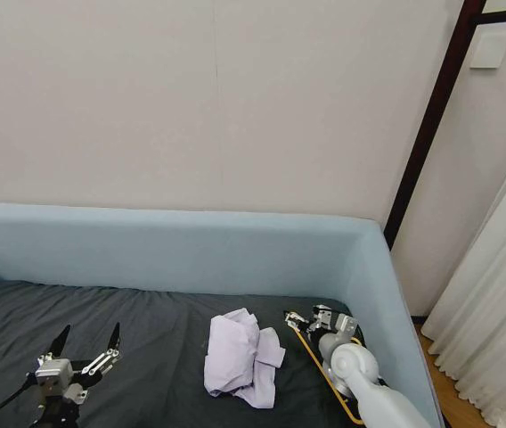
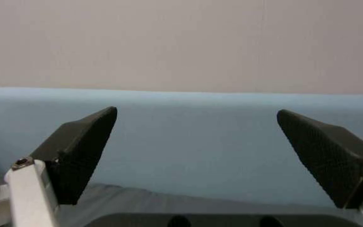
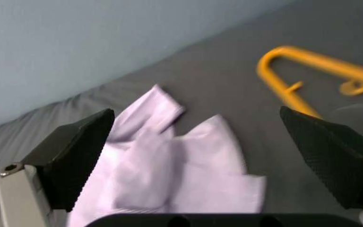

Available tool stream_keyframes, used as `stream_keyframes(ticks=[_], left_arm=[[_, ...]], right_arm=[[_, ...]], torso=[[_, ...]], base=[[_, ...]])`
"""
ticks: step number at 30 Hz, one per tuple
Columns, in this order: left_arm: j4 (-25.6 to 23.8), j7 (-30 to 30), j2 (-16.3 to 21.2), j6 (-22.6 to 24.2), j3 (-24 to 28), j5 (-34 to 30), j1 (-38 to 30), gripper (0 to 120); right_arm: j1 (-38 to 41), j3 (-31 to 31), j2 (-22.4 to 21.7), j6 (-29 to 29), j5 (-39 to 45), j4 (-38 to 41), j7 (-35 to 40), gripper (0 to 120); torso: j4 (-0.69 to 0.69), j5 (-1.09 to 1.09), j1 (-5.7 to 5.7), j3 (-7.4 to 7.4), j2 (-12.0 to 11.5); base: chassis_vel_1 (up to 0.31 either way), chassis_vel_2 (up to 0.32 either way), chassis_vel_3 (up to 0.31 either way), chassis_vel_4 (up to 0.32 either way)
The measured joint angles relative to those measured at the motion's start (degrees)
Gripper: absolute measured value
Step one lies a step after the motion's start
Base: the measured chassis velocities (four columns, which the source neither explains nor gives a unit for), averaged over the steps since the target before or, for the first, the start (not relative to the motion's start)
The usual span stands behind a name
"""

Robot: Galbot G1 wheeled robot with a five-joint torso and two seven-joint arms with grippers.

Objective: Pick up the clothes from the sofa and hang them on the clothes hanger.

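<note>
A crumpled lilac shirt [image 1: 240,357] lies on the dark seat of the sofa [image 1: 191,250], at the lower centre of the head view, a little right of the middle. Just to its right, in the lower right of the frame, a yellow hanger [image 1: 309,350] lies flat on the seat, running diagonally toward the bottom edge. The right tool [image 1: 311,316] is low over the far end of the hanger, beside the shirt. In the right wrist view its two dark fingers [image 3: 74,151] stand wide apart and grip nothing, with the shirt [image 3: 168,175] and the hanger [image 3: 271,81] on the seat beyond them. The left tool [image 1: 88,330] is at the lower left of the head view, well apart from the shirt, above the bare seat. It is open and empty, its fingers [image 2: 83,146] spread toward the light blue back of the sofa [image 2: 194,142].
</note>
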Motion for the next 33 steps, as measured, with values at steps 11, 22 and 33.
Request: stream_keyframes(ticks=[11, 22, 33], left_arm=[[-0.65, -0.15, 0.03, 0.12, -2.77, -0.77, 1.05, 100], [-0.6, -0.34, 0.38, 0.13, -2.88, -1.13, 1.2, 100], [1.0, -0.49, 1.08, -0.44, -2.21, -1.47, 0.37, 100]], right_arm=[[2.46, 0.02, 12.33, 0.26, -6.31, -10.18, 0.43, 100], [2.14, 1.62, 15.8, 1.61, -14.57, -16.7, 0.16, 80], [0.19, 1.96, 16.7, 6.45, -17.16, -15.81, -2.16, 41]], torso=[[0.02, 0.01, 0.0, 0.0, 0.0], [0.0, 0.01, 0.0, 0.0, 0.0], [0.0, 0.02, 0.0, -0.01, 0.0]], base=[[0.0, 0.0, 0.0, 0.0], [0.0, 0.0, 0.0, 0.0], [0.0, 0.0, 0.0, 0.0]])
